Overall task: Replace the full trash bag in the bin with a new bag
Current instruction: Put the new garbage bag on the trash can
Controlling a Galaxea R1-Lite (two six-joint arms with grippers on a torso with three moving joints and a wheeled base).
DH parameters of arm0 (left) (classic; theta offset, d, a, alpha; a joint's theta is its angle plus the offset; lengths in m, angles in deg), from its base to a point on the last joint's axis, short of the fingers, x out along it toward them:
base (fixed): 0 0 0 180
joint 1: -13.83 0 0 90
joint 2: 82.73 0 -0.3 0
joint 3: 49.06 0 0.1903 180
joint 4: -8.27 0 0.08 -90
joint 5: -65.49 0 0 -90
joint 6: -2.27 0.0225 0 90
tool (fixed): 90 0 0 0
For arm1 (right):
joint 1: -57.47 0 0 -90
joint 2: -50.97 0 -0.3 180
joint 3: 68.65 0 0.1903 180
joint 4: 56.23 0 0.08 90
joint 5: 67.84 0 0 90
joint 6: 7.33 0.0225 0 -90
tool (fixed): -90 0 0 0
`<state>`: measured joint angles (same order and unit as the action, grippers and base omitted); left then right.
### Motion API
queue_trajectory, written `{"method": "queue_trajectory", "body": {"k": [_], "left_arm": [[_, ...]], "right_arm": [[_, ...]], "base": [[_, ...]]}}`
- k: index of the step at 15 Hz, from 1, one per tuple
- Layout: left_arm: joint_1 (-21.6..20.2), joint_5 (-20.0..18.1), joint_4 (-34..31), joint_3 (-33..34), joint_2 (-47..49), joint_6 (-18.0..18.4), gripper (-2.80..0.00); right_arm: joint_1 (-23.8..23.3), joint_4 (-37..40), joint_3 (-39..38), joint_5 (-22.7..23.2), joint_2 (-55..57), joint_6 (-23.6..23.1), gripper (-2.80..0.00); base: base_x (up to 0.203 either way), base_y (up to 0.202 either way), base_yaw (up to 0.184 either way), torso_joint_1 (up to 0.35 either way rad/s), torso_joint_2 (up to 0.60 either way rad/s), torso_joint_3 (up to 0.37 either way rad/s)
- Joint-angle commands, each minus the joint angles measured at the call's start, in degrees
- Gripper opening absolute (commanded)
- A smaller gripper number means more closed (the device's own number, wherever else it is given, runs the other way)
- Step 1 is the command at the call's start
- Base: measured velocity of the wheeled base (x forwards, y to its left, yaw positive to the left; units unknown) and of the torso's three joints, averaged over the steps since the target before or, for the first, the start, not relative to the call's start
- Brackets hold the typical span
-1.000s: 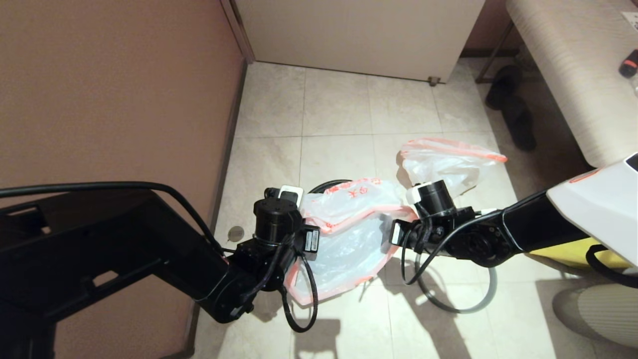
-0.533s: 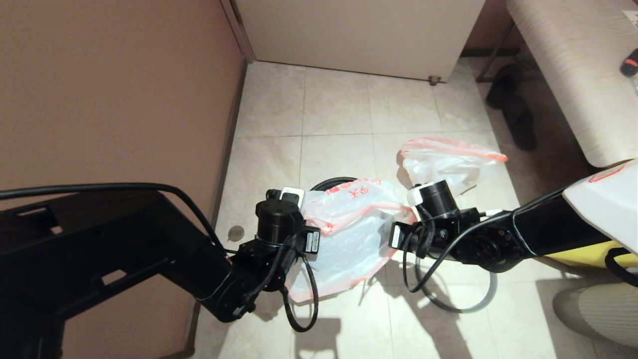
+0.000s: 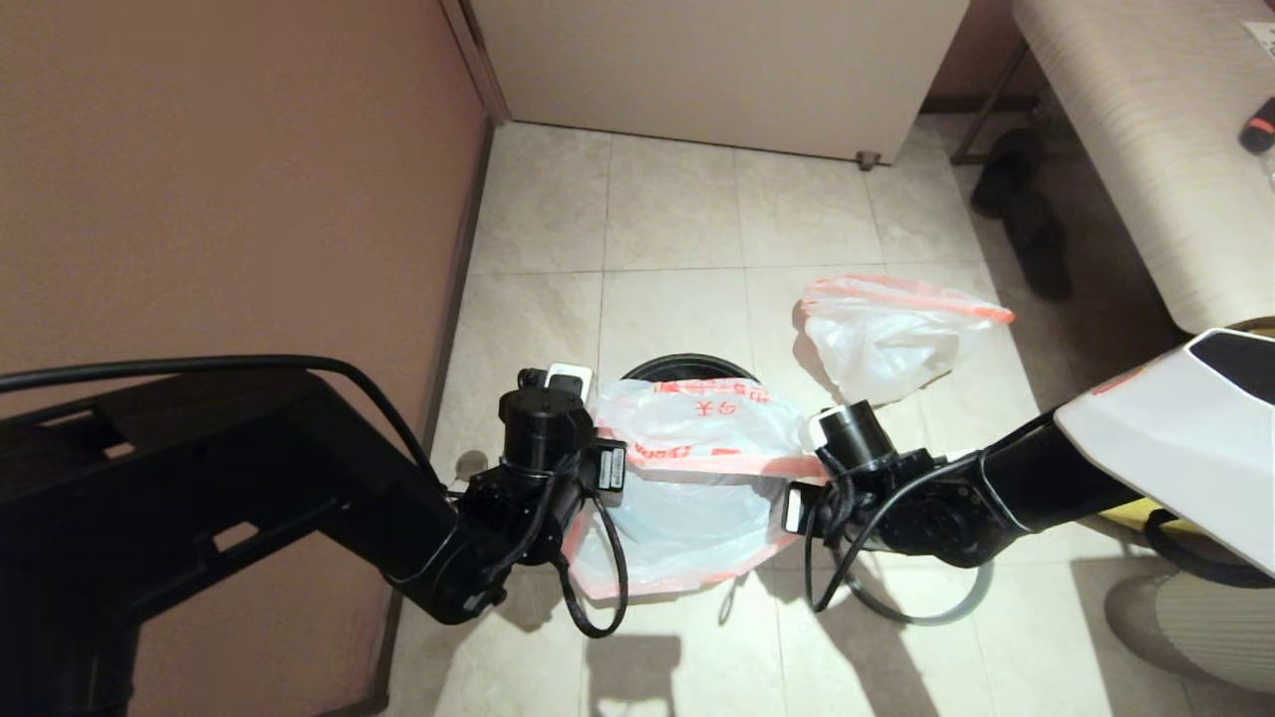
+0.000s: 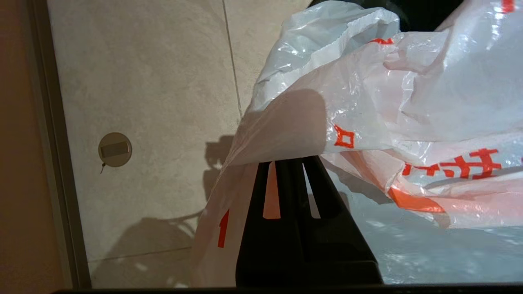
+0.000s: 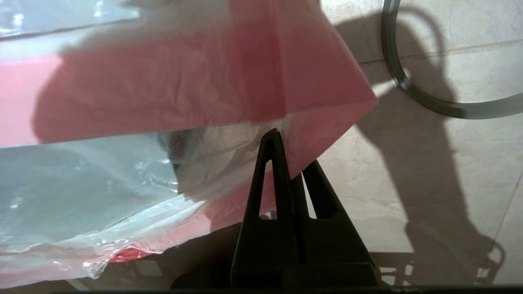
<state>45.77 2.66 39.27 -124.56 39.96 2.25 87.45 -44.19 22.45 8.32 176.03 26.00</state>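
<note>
Floor: pale beige square tiles (image 3: 677,209) with thin grout lines. Left side: brown wall (image 3: 229,169) with dark skirting. Far side: light cabinet panel (image 3: 717,70). Far right: striped upholstered seat (image 3: 1126,129), dark slippers (image 3: 1026,214) beside it. Hard light casts sharp shadows on the near tiles.

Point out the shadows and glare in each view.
Head view: hard arm shadows on the pale tiled floor nearest the camera. Left wrist view: the closed left gripper shades the printed translucent new bag, which shows small glints. Right wrist view: the closed right gripper casts a long shadow beside the thin grey rim ring.
</note>
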Motion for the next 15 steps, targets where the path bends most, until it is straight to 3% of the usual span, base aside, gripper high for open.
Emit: {"method": "queue_trajectory", "body": {"k": [1,6,8,15], "left_arm": [[-1.07,0.73,0.91,-1.01,1.09,-0.06,-2.80],[-3.45,3.30,7.73,-2.85,5.67,1.73,-2.80],[-5.08,3.81,9.55,-1.97,6.72,5.50,-2.80],[-7.68,-1.65,8.88,2.53,4.15,12.52,-2.80]], "right_arm": [[-0.85,-1.45,2.42,-0.19,4.90,-0.33,-2.80],[-1.91,-12.13,8.85,-0.22,13.38,-3.10,-2.80],[-2.70,-15.21,9.17,-0.28,13.43,-3.09,-2.80],[-3.62,-16.82,9.18,-0.46,11.26,-2.04,-2.80]], "base": [[0.000,0.000,0.000,0.000,0.00,0.000],[0.000,0.000,0.000,0.000,0.00,0.000],[0.000,0.000,0.000,0.000,0.00,0.000],[0.000,0.000,0.000,0.000,0.00,0.000]]}}
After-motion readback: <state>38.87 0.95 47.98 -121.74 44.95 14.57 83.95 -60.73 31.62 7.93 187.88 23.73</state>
